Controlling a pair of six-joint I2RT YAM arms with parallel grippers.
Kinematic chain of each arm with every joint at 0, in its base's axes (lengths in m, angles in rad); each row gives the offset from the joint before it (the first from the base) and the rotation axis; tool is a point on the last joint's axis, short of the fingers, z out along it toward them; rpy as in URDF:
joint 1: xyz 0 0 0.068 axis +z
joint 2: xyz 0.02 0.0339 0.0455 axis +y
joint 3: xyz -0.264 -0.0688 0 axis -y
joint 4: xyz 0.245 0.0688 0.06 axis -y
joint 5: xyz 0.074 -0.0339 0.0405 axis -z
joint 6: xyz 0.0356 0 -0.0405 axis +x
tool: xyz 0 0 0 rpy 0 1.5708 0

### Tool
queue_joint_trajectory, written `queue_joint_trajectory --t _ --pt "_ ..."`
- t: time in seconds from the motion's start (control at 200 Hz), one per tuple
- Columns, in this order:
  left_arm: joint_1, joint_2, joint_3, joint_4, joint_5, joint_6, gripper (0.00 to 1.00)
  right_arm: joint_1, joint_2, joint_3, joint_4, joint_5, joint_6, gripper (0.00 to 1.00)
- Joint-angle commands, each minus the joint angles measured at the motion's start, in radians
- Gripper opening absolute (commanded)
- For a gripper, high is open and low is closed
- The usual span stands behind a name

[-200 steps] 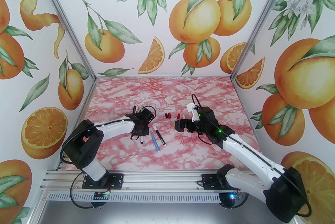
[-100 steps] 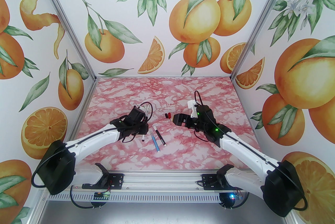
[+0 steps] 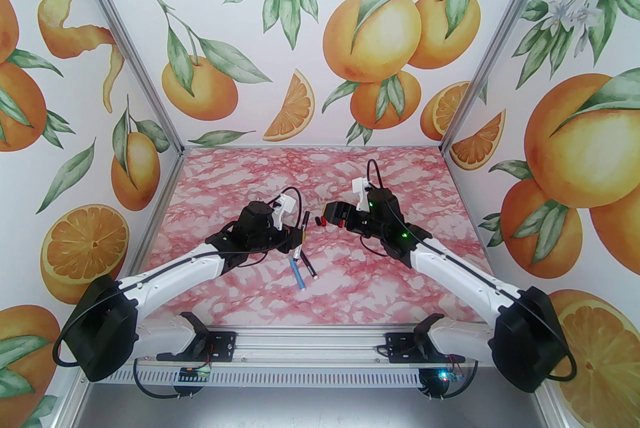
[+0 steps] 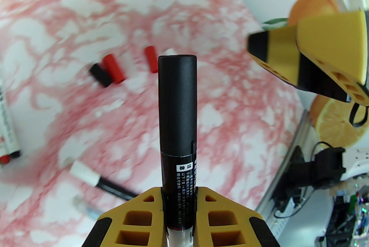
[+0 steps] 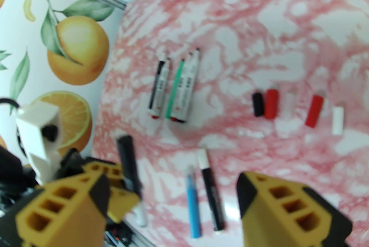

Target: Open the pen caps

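Gripping a pen (image 4: 179, 182) below its black cap (image 4: 178, 101), the left gripper (image 4: 178, 205) is clenched; the right gripper (image 3: 330, 216) hangs open nearby.

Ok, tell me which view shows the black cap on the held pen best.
Left wrist: the black cap stands sharp and central above the left gripper, its seam with the barrel clear. Top external shows it as a tiny dark stick; right wrist shows it blurred.
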Motion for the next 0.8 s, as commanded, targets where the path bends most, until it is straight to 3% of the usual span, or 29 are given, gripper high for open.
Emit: queue_joint_trajectory --t 0.0,0.36,0.796 --pt "-0.005 0.031 0.03 0.1 0.086 0.027 0.15 0.028 0.031 0.066 -0.036 0.007 -0.024 0.75" --pt "-0.013 0.056 0.019 0.223 0.152 0.046 0.1 0.077 0.094 0.155 -0.109 0.055 -0.033 0.59" --pt "-0.037 0.08 0.027 0.257 0.168 0.052 0.08 0.09 0.127 0.199 -0.139 -0.01 -0.051 0.43"
